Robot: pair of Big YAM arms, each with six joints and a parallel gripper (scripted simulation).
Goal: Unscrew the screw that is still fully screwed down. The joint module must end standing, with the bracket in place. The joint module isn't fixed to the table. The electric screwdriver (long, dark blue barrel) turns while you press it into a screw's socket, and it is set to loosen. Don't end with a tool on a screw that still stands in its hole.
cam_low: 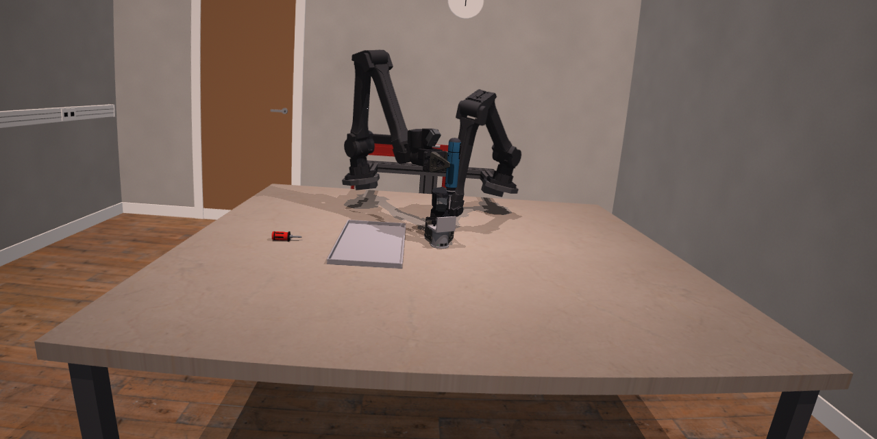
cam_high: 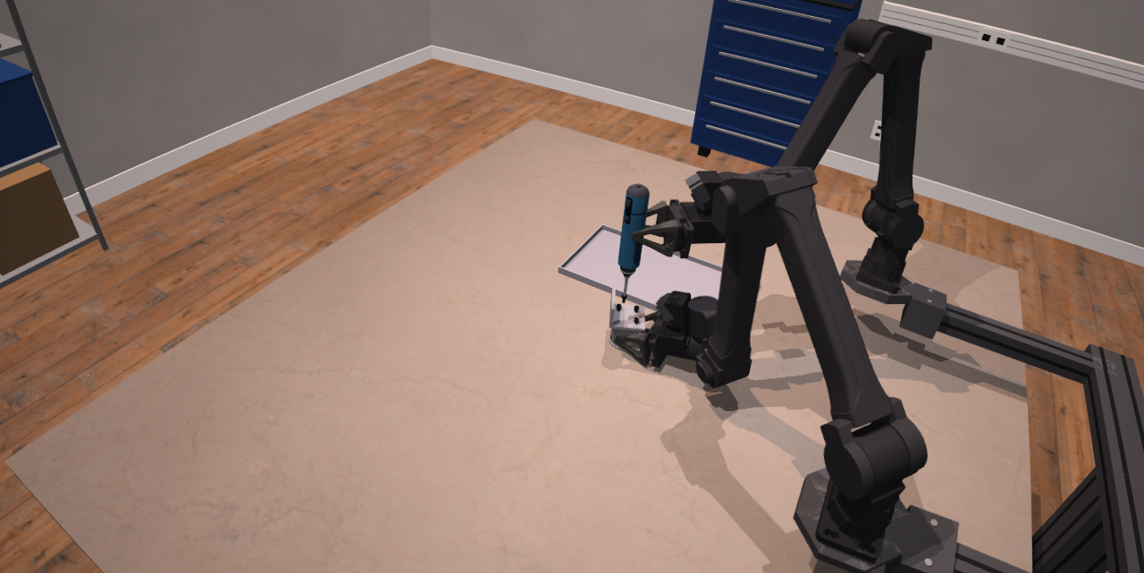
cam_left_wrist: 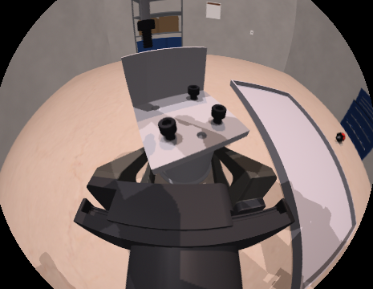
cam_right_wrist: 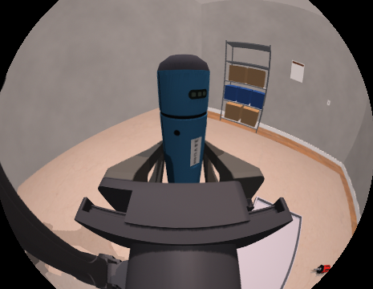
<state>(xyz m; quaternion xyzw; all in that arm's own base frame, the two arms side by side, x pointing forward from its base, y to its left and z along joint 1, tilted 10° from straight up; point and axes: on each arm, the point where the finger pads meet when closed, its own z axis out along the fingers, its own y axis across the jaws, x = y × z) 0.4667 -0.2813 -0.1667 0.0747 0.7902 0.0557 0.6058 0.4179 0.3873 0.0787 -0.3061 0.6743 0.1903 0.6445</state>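
My left gripper (cam_left_wrist: 184,145) (cam_high: 634,335) is shut on the grey joint module (cam_left_wrist: 188,168) (cam_low: 440,240), which stands upright on the table. The L-shaped bracket (cam_left_wrist: 166,76) (cam_low: 446,223) sits on top. Three black screws (cam_left_wrist: 168,126) (cam_left_wrist: 218,111) (cam_left_wrist: 193,90) stand with raised heads in its plate; one open hole shows. My right gripper (cam_right_wrist: 184,145) (cam_high: 641,223) is shut on the blue electric screwdriver (cam_right_wrist: 182,96) (cam_high: 632,231) (cam_low: 453,165), held upright over the bracket. A loose black screw (cam_left_wrist: 146,30) (cam_high: 624,298) hangs on its bit, clear of the plate.
A shallow tray (cam_high: 592,282) (cam_low: 364,263) (cam_left_wrist: 306,160) (cam_right_wrist: 270,253) lies beside the module, and no screw shows in it. A red screwdriver (cam_low: 280,235) (cam_left_wrist: 340,137) (cam_right_wrist: 324,268) lies beyond the tray. My right arm reaches over close beside my left arm.
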